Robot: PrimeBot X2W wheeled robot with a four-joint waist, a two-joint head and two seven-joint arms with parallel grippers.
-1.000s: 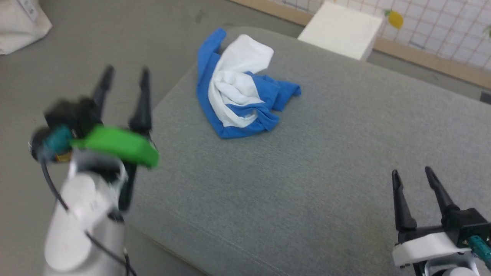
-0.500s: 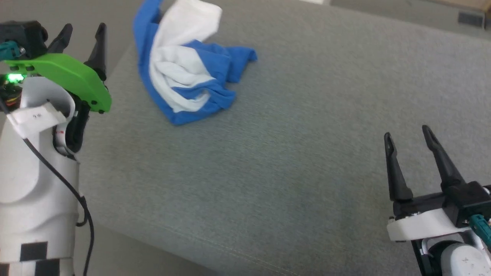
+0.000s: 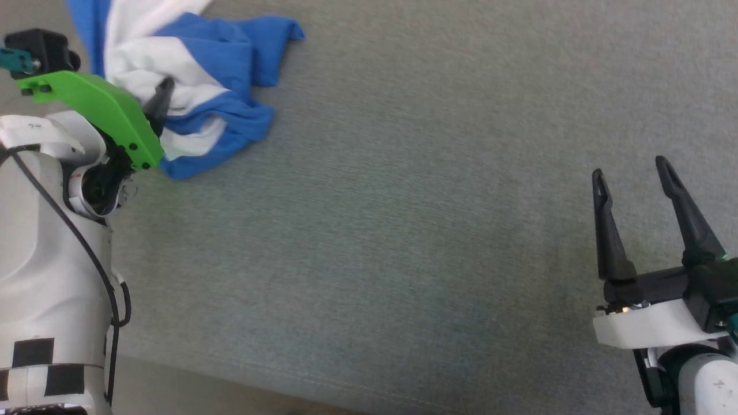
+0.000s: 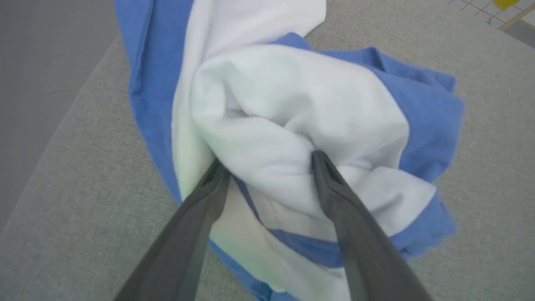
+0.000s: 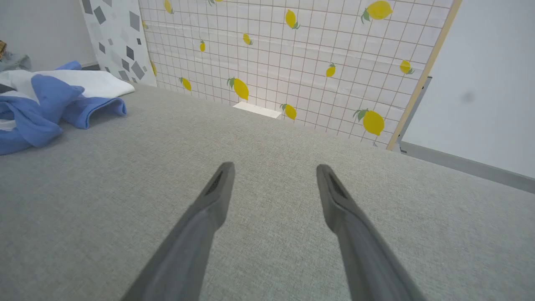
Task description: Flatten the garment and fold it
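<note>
- Left gripper (image 4: 268, 161) spread wide, tips touching the white folds of the crumpled T-shirt (image 4: 292, 92), not clamped.
- Right gripper (image 5: 275, 168) wide open, empty, over the grey cushion (image 5: 104, 200).

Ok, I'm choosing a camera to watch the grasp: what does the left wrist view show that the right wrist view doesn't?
Left wrist view: the left gripper, open, its fingers straddling a bunched white fold of the crumpled T-shirt, seen close up. Right wrist view: the right gripper, open above bare grey cushion, and a lemon-print panel behind. Both: the T-shirt and the cushion.
</note>
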